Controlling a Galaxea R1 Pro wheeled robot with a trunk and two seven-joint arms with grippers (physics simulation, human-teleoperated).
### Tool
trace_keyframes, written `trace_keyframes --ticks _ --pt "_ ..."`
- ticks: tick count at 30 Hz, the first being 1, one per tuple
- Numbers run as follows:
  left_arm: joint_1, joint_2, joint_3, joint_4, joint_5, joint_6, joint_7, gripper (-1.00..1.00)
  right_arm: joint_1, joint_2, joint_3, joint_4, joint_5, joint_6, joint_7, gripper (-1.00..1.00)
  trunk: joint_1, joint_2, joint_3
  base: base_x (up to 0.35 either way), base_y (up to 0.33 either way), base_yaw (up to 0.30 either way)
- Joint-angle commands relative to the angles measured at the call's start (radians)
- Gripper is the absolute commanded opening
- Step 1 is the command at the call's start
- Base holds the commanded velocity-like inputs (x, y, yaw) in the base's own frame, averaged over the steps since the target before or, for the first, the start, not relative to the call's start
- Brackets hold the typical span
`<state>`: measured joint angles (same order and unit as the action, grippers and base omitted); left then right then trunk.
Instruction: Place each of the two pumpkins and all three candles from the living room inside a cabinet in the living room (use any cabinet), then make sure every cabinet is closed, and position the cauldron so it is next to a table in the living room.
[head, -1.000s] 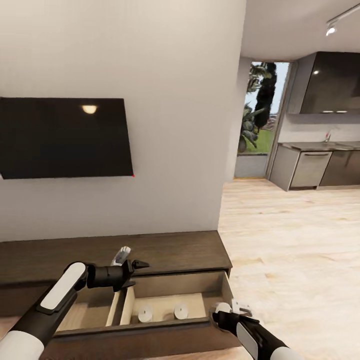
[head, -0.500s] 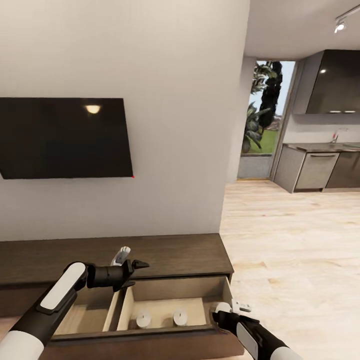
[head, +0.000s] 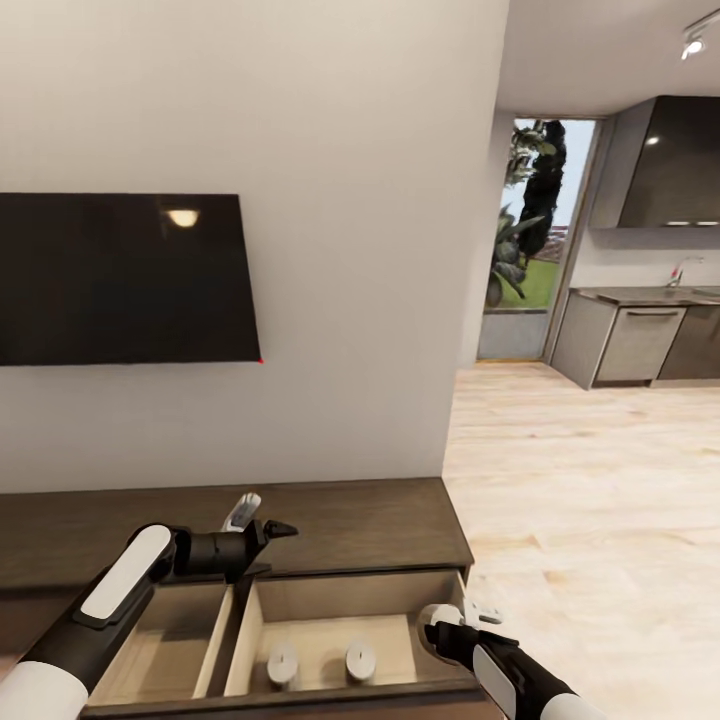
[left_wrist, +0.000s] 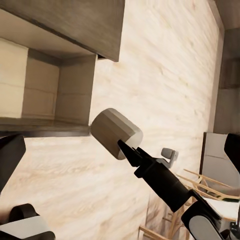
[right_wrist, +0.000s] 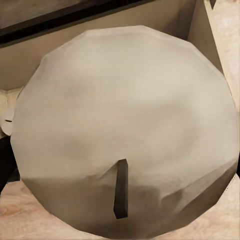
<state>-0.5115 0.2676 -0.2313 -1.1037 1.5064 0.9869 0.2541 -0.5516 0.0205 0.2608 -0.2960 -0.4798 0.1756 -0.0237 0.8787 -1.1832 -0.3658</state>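
Now the whole head view has slid a little compared with a second ago: the television (head: 125, 278) sits further left, the kitchen doorway has drifted right, and more of the open drawer's pale inside shows, so it is the camera that has moved rather than the furniture. The cabinet (head: 380, 515) runs low along the wall with two drawers pulled out. Two candles (head: 283, 662) lie side by side on the floor of the right-hand drawer, as they did before. The right gripper (head: 470, 622) hangs over that drawer's right corner, its fingers clamped on a third candle (right_wrist: 125, 130), whose wick end fills the right wrist view; from the left wrist view the same candle (left_wrist: 116, 133) is pinched at the dark fingertips above the wooden floor. The left gripper (head: 262, 522) hovers just beyond the drawers, over the cabinet top, with its fingers spread apart and nothing between them.
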Motion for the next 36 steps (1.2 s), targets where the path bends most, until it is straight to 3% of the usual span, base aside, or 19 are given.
trace_keyframes --ticks 1,19,28,36 --pt "-0.001 0.001 -0.002 0.000 0.011 0.000 0.010 1.00 -0.001 -0.001 0.006 -0.002 -0.005 0.004 -0.004 -1.00 0.000 -0.001 -0.001 0.268 0.000 0.000" --pt "-0.001 0.001 0.000 0.001 0.012 0.001 0.008 1.00 -0.001 -0.001 0.011 -0.002 -0.005 0.005 -0.005 -1.00 0.000 -0.001 -0.001 0.249 0.000 0.000" --pt "-0.001 0.004 0.004 -0.017 0.014 0.001 0.000 1.00 -0.001 0.000 0.011 -0.001 -0.004 0.008 -0.011 -1.00 0.000 -0.001 -0.001 0.051 0.000 0.000" --pt "0.001 0.005 0.002 -0.115 0.016 0.004 -0.003 1.00 -0.001 0.000 0.009 0.003 -0.008 0.061 -0.020 -1.00 0.031 -0.057 -0.026 0.001 0.000 0.000"
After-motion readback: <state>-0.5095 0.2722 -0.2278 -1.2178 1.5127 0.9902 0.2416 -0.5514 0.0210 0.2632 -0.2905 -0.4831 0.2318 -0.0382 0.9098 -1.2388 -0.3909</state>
